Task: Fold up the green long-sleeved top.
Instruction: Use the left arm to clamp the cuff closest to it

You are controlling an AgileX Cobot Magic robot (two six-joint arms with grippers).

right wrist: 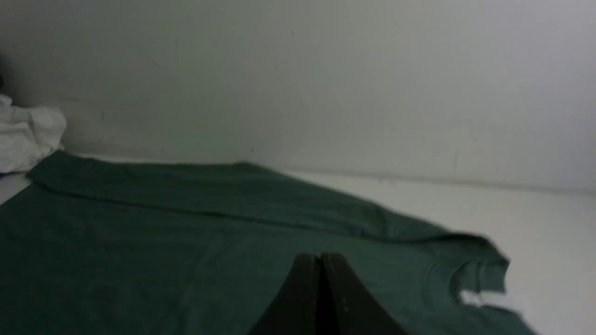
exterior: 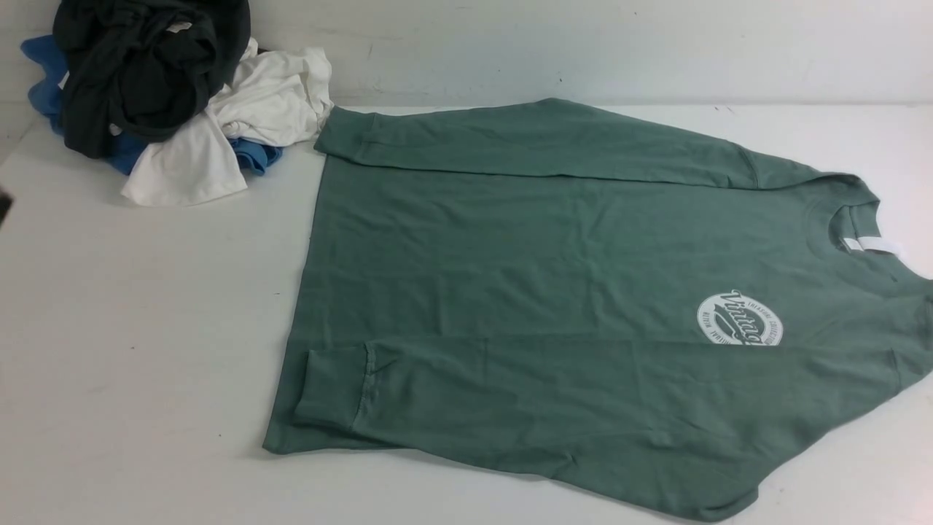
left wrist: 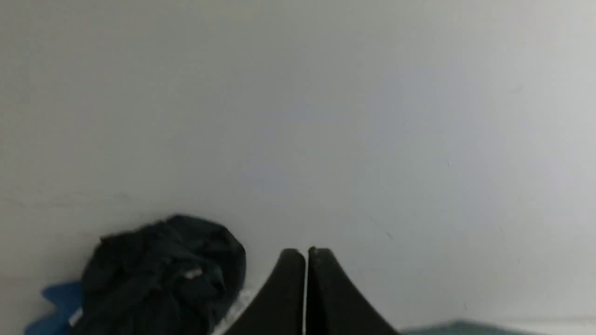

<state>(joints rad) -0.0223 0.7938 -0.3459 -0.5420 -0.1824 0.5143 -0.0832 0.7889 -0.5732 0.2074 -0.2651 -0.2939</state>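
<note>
The green long-sleeved top (exterior: 554, 292) lies flat on the white table, neck and white tag to the right, hem to the left, round white logo (exterior: 739, 321) on the chest. Both sleeves are folded in over the body, one along the far edge, one along the near edge with its cuff (exterior: 332, 386) near the hem. Neither arm shows in the front view. My left gripper (left wrist: 306, 252) is shut and empty, held away from the top (left wrist: 465, 327). My right gripper (right wrist: 320, 257) is shut and empty, held up on the near side, back from the collar.
A heap of other clothes sits at the far left corner: a black garment (exterior: 146, 65), a white one (exterior: 255, 109) and a blue one (exterior: 44, 80). A pale wall (exterior: 583, 44) runs along the table's far edge. Bare table (exterior: 131, 328) lies left of the top.
</note>
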